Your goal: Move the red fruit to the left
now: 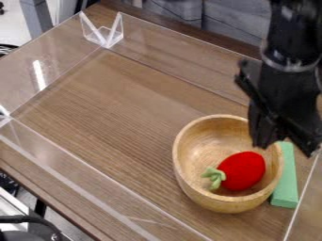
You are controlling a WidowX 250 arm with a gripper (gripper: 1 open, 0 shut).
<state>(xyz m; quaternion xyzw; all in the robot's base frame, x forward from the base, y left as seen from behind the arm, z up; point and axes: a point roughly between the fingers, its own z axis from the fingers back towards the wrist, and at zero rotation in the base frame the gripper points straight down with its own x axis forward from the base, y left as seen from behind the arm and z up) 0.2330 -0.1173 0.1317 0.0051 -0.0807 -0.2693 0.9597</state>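
The red fruit (243, 169), matte with a green leafy stem at its left end, lies inside the wooden bowl (191, 151) at the right of the table. My black gripper (285, 141) hangs pointing down over the bowl's right rim, above and to the right of the fruit and apart from it. Its fingers look shut, with nothing between them.
A flat light-green block (287, 179) lies just right of the bowl, under the gripper. Clear plastic walls (51, 66) fence in the wooden tabletop, with a clear bracket (104, 31) at the far left corner. Bare wood (113, 113) stretches left of the bowl.
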